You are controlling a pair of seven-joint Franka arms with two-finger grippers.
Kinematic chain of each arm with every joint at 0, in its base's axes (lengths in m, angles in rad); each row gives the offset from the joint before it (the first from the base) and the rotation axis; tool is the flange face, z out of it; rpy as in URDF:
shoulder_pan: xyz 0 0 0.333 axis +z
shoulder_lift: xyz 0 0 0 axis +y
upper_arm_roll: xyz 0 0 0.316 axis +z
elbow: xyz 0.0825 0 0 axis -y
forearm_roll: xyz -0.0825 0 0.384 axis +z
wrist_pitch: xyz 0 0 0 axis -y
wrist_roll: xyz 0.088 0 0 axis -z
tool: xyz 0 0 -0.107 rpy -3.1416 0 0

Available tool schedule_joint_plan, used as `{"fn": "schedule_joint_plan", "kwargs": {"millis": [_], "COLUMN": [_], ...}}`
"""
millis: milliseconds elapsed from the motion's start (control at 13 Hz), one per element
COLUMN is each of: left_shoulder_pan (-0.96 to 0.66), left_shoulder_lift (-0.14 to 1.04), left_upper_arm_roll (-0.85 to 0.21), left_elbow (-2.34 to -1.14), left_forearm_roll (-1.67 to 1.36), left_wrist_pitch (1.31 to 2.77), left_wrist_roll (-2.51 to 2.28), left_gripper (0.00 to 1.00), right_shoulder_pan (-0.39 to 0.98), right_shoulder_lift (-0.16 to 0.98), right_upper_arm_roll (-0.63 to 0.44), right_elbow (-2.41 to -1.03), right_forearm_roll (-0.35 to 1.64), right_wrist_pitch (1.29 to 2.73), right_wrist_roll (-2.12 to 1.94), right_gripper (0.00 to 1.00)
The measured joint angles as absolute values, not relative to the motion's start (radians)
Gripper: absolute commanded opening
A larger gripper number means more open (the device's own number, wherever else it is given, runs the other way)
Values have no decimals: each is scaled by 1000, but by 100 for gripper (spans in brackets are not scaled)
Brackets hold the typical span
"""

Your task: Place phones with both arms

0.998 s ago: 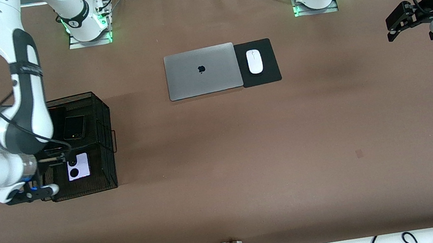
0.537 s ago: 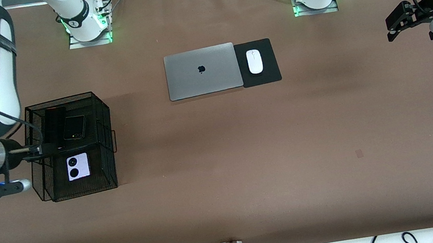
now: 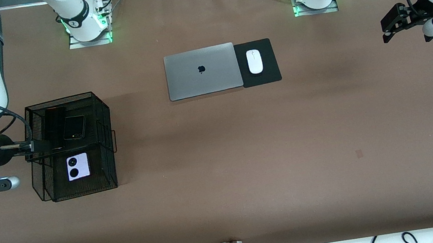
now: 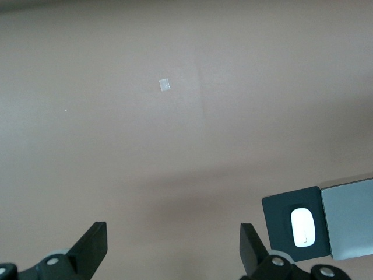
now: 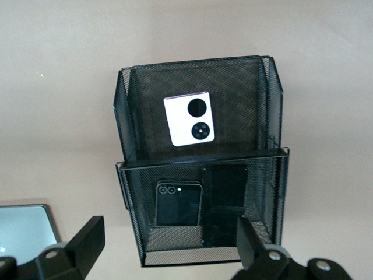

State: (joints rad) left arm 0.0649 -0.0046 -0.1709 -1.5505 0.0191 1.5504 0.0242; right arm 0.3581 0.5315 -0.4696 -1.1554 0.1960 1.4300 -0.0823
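Right gripper point(image 3: 31, 146) withdrawn past basket point(image 3: 102, 113) rim, laptop point(image 3: 201, 72), mouse point(image 3: 254, 61) nearby

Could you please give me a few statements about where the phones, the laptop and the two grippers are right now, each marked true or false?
1. The lavender-white squarish phone with two black circles lies in the black wire-mesh basket. True.
2. The long black slab phone lies on the closed grey laptop. False: it lies in the basket beside the small dark squarish phone.
3. The white oval mouse sits on a black pad beside the laptop. True.
4. The right gripper is shut on a phone. False: it is open and empty, by the basket.
5. The left gripper is open over bare table. True.
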Motion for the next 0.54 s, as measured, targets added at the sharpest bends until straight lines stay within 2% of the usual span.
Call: {"fn": "schedule_joint_plan", "kwargs": {"millis": [230,384,537], "left_shoulder_pan": [65,65,65], "left_shoulder_lift": [11,18,18], "left_upper_arm_roll": [-172,-172,-172], "left_elbow": [-1551,-1550,-1549], "left_forearm_roll": [19,19,19], "left_wrist_pitch": [1550,1551,1551], "left_wrist_roll": [24,24,24], "left_gripper": [100,100,100], "right_shoulder_pan": [136,54,38], "right_shoulder_lift": [457,412,353], "right_upper_arm_roll": [-163,-90,-84], "right_elbow": [-1156,-1200,-1338], "right_forearm_roll": [43,24,24], "right_wrist_pitch": [1429,1446,1569], "right_wrist_roll": [-53,-51,-51], "right_gripper": [99,100,100]}}
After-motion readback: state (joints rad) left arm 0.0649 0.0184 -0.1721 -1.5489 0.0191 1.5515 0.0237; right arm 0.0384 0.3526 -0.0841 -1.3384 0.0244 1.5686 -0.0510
